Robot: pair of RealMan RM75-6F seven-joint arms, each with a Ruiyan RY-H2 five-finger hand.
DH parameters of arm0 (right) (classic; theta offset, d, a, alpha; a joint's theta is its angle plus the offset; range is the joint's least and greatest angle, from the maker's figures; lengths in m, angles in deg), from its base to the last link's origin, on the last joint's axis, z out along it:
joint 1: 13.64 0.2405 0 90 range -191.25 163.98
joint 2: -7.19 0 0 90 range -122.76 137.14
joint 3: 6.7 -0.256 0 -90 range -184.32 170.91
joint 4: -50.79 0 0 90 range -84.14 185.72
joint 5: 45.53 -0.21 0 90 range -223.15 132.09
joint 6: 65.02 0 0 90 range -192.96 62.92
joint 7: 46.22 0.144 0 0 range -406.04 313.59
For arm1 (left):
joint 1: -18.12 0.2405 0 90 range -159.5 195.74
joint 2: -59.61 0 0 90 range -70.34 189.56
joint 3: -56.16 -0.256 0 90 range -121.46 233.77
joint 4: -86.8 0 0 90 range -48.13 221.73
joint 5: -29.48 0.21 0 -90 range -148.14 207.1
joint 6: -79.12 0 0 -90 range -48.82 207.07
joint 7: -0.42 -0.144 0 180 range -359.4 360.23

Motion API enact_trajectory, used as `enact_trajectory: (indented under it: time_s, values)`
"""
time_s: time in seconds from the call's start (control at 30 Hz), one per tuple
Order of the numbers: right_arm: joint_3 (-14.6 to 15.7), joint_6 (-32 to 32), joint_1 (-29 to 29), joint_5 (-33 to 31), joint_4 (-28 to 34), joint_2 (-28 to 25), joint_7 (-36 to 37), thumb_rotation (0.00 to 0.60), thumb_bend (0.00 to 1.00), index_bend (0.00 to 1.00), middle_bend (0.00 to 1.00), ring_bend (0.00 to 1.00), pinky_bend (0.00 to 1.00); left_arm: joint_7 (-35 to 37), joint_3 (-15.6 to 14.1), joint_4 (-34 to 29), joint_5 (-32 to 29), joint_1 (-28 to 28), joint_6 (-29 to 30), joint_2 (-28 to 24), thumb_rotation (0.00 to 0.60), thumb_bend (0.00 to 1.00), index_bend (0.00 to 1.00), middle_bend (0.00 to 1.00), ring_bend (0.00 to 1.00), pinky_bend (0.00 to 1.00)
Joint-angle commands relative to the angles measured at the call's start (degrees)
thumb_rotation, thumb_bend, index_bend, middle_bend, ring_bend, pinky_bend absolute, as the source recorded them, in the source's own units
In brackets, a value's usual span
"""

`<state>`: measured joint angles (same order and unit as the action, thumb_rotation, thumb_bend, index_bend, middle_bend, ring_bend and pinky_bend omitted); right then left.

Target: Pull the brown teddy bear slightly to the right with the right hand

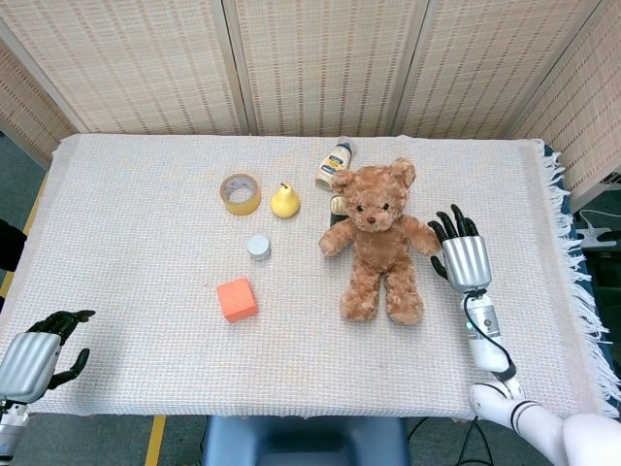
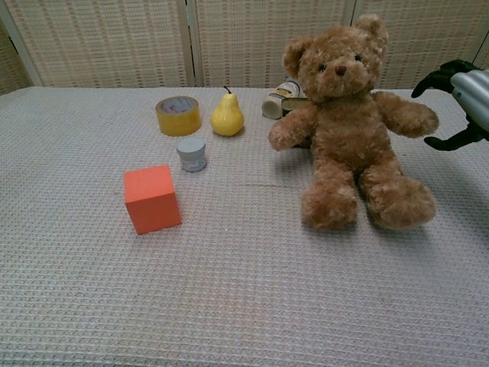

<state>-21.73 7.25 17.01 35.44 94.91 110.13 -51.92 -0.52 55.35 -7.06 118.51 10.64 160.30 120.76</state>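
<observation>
in the head view the bear (image 1: 375, 243) sits right of the table's (image 1: 146, 184) centre, with the right hand (image 1: 459, 254) just beside its paw at 3 o'clock, fingers spread and empty; the left hand (image 1: 39, 346) hovers at the 8 o'clock corner, loosely spread, holding nothing. in the chest view the right hand (image 2: 458, 103) hovers at the bear's (image 2: 350, 126) 3 o'clock, not touching, while the pear (image 2: 227, 115), tape (image 2: 177, 115) and cube (image 2: 152, 198) lie to the bear's 9 o'clock.

— Where is the right robot hand (image 1: 465, 254)?

— Raised over the right part of the surface (image 1: 136, 175), silver back upward, dark fingers (image 1: 448, 225) spread and pointing away from the robot, nothing in them.

— And the left robot hand (image 1: 31, 357)?

— Raised at the near left corner, fingers loosely apart, holding nothing.
</observation>
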Motion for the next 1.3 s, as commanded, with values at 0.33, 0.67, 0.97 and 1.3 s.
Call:
enact_trajectory:
  time_s: [0.33, 0.67, 0.97, 1.3]
  values:
    - [0.61, 0.44, 3.77, 0.07, -13.67, 7.69, 5.66, 0.600, 0.13, 0.37, 0.23, 0.10, 0.31, -0.25, -0.18, 0.02, 0.42, 0.04, 0.15, 0.05, 0.600, 0.42, 0.22, 0.29, 0.22, 0.39]
    - [0.21, 3.36, 5.68, -0.12, -22.00, 11.42, 9.24, 0.600, 0.19, 0.53, 0.30, 0.17, 0.40, -0.97, -0.25, -0.12, 0.64, 0.08, 0.31, 0.22, 0.600, 0.42, 0.22, 0.29, 0.23, 0.39]
    - [-0.93, 4.68, 6.98, -1.50, -23.47, 11.55, 9.79, 0.600, 0.22, 0.59, 0.31, 0.17, 0.41, -1.48, -0.44, -0.27, 0.80, -0.01, 0.03, 0.24, 0.600, 0.42, 0.22, 0.29, 0.23, 0.39]
    - [0.68, 0.48, 6.33, -1.82, -25.66, 12.25, 10.76, 0.600, 0.22, 0.59, 0.30, 0.17, 0.41, -0.95, -0.32, -0.53, 0.26, 0.04, -0.10, 0.00, 0.600, 0.42, 0.22, 0.29, 0.23, 0.39]
